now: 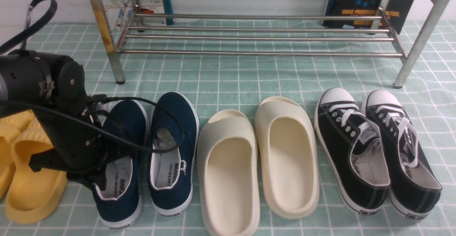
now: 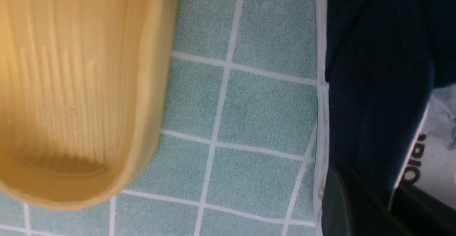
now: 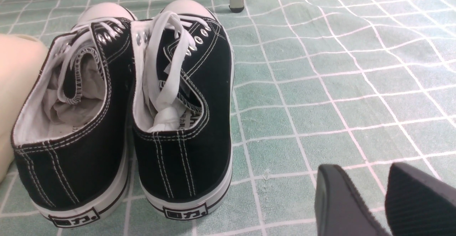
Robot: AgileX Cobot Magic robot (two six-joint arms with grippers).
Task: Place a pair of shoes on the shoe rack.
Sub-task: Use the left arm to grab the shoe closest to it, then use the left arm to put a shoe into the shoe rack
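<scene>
My left fingers point(image 2: 359, 207) squeezed the thin side of one navy slip-on sneaker point(image 1: 128, 122) on the desk point(image 1: 228, 83) before the shoe rack point(image 1: 256, 53), so I feared it might tip and slip out.

Mint-green checked cloth point(image 1: 249, 83), white wall point(image 1: 249, 4), leaning book point(image 1: 359, 6)

Bright, even, from above. Soft short shadows on cloth point(image 1: 228, 83). Glints along rack point(image 1: 263, 53). Left wrist view blurred close up: slide point(image 2: 78, 93), navy shoe point(image 2: 374, 97) soft.
</scene>
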